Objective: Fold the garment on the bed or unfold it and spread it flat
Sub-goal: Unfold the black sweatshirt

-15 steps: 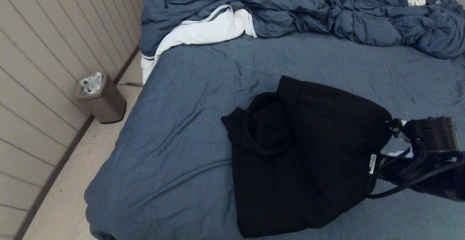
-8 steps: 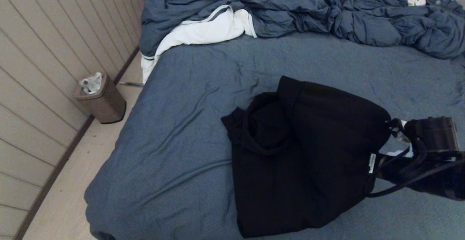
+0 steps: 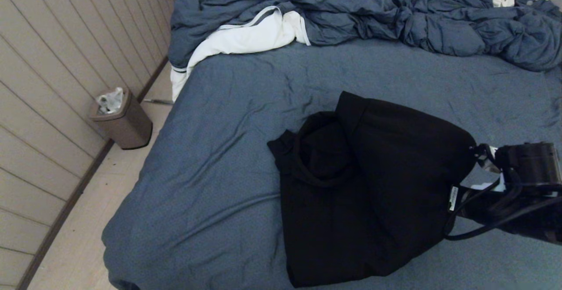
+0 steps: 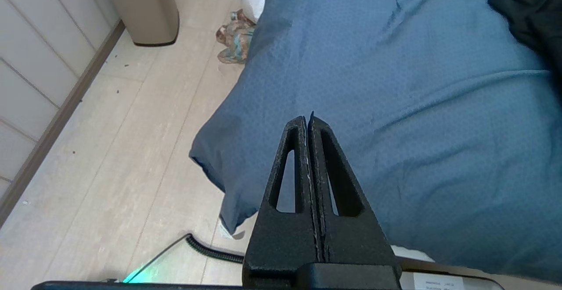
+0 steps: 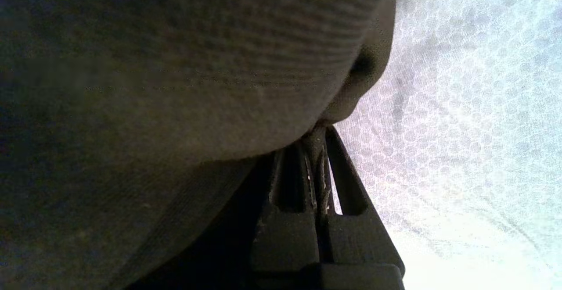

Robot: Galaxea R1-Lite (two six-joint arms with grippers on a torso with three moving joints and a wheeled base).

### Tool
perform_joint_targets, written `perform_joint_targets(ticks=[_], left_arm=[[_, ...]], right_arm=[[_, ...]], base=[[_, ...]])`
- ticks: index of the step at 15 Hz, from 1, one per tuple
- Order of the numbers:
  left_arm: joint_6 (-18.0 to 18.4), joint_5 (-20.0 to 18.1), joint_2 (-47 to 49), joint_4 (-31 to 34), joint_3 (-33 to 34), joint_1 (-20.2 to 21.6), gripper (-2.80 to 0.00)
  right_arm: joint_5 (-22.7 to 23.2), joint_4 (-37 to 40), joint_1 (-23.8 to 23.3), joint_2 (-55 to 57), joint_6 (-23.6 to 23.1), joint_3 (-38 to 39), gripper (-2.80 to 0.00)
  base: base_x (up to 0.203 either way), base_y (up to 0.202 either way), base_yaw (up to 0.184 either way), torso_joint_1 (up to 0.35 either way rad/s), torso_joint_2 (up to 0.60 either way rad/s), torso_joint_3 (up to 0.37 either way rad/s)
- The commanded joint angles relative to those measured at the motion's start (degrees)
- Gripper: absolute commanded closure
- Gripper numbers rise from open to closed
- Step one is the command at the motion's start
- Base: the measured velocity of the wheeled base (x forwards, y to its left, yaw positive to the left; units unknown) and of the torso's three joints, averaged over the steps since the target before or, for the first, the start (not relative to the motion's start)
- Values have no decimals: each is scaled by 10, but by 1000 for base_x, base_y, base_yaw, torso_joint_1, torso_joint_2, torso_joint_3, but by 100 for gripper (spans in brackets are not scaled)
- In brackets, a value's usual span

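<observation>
We have the right gripper (image 5: 317, 134) pinching the right edge of the hoodie (image 3: 373, 184), which lies bunched mid-bed (image 3: 246, 88) stretching leftward from it, while the left gripper (image 4: 308, 121), fingers pressed together, hangs over the bed's near-left corner.

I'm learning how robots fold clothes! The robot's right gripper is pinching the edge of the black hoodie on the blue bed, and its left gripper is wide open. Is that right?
Not quite. The left gripper is shut, its fingers pressed together with nothing between them, as the left wrist view shows. The rest holds: the right gripper pinches the black hoodie's edge on the blue bed.
</observation>
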Motion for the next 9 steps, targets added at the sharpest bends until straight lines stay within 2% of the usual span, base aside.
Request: perform_joint_targets(ticks=[1,9], left_arm=[[-1,0,0,0,0,0,0],[-1,0,0,0,0,0,0]], right_arm=[[-1,-2,1,-7,1,0,0],[5,-1,-12,-15,-4,-2,0]], base=[[0,0,0,0,0,0],[0,0,0,0,0,0]])
